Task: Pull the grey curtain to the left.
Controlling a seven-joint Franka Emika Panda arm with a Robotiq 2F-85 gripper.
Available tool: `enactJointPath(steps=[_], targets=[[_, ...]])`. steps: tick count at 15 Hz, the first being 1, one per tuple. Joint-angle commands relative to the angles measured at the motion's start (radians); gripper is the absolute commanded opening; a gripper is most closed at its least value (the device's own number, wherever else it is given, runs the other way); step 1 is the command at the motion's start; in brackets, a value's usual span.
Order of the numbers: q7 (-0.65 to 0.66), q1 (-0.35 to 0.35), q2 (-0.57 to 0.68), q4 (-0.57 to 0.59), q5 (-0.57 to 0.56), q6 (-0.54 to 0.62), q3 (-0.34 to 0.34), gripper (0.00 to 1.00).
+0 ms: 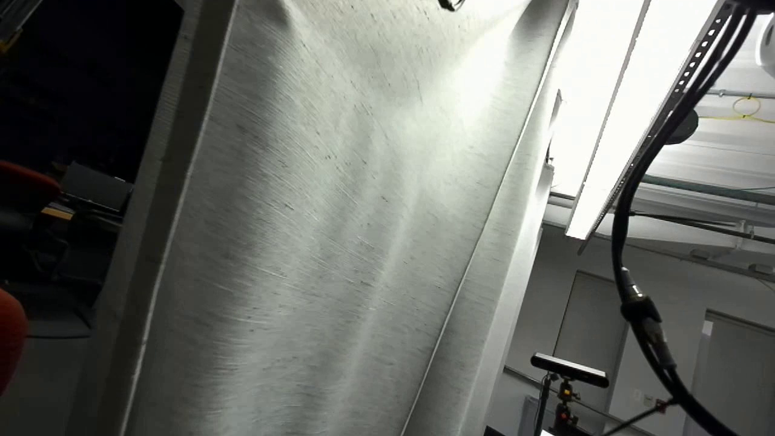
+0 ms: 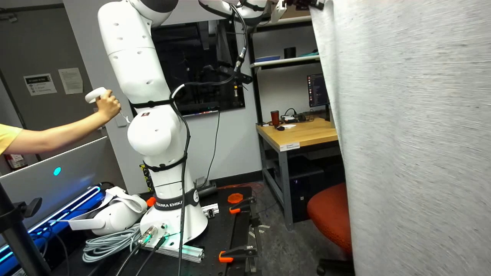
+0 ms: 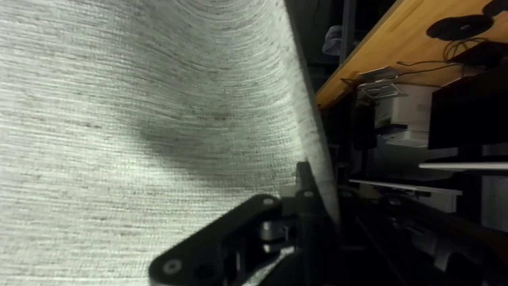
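Gripper pinching curtain by its free edge: in the wrist view the fingers stand nearly together, one on each face of the fabric; exact contact lost in the dark. Body of the curtain lies to the left of the fingers there, edge running out between them. In an exterior view the gripper is at the top border, curtain hanging below it and to the right, long axis roughly upright; the white arm reaches in from the opposite side. Judgement: pull should run sideways, across that long axis; which way counts as left, these views do not settle. Farther off: red chair, partly hidden by the curtain, then desk and shelves.
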Motion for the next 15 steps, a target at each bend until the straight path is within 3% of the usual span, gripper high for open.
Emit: enactJointPath(steps=[1, 8, 15], targets=[[-0.024, 0.107, 0.100, 0.037, 0.016, -0.061, 0.065, 0.01], [0.012, 0.255, 0.210, 0.165, -0.095, -0.220, 0.158, 0.01], [-0.027, 0.419, 0.325, 0.275, -0.087, -0.264, 0.192, 0.01]])
